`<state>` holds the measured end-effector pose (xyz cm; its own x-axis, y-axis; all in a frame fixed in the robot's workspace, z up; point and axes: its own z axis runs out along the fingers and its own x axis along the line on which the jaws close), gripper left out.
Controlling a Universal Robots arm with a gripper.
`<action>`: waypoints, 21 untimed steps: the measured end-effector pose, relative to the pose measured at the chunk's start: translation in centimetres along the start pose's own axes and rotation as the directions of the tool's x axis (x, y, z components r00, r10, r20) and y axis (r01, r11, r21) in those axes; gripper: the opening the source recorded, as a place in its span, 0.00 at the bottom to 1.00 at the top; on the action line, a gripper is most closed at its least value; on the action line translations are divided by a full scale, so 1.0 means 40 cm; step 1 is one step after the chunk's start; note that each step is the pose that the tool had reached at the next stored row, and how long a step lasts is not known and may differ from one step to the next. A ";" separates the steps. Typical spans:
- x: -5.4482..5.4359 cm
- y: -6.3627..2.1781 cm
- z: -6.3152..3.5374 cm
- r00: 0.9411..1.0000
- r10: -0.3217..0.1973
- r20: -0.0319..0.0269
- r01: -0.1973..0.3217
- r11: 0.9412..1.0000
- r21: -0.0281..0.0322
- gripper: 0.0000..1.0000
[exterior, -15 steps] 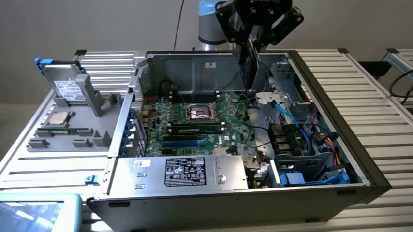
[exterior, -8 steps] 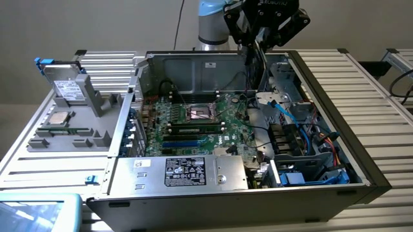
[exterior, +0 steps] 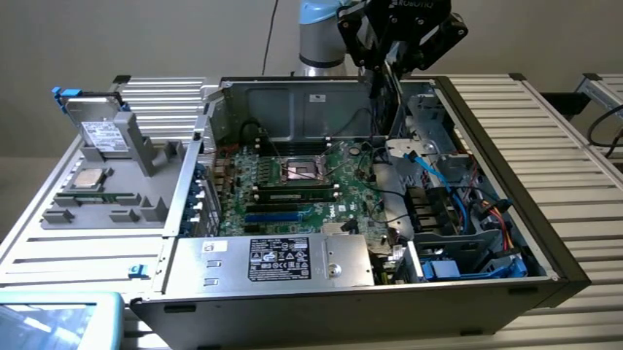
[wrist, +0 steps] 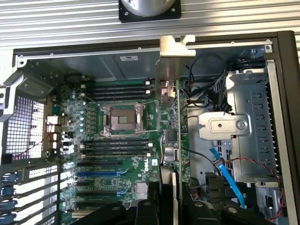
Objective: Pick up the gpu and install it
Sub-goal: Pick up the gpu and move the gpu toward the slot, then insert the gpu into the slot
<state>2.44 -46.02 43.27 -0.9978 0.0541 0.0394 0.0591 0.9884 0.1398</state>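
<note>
Wrist view: the gripper [wrist: 175,188] pinches the gpu [wrist: 168,75] by one end. The card hangs edge-on above the motherboard [wrist: 117,161], long axis running level from the claw, silver bracket end pointing toward the case's far wall.

An open black computer case [exterior: 341,317] lies on a ribbed aluminium table [exterior: 574,182], its green motherboard [exterior: 355,191] exposed beside a silver power supply box [exterior: 277,259]. At the exterior view's left, a grey plastic rack [exterior: 146,157] holds a white-labelled silver drive [exterior: 101,135] on edge.
</note>
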 end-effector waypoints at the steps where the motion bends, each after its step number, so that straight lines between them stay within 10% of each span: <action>1: 0.000 0.000 0.000 1.000 0.000 0.000 0.000 1.000 0.000 0.29; 7: 0.000 0.000 0.000 1.000 -0.006 -0.001 0.006 1.000 0.000 0.29; 12: 0.000 0.000 0.000 0.996 -0.091 -0.013 0.091 0.996 0.003 0.29; 21: 0.000 0.000 0.001 0.968 -0.250 -0.035 0.250 0.968 -0.008 0.29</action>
<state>2.44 -46.02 43.24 -0.9791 -0.2001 0.0374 -0.1922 0.9693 0.1536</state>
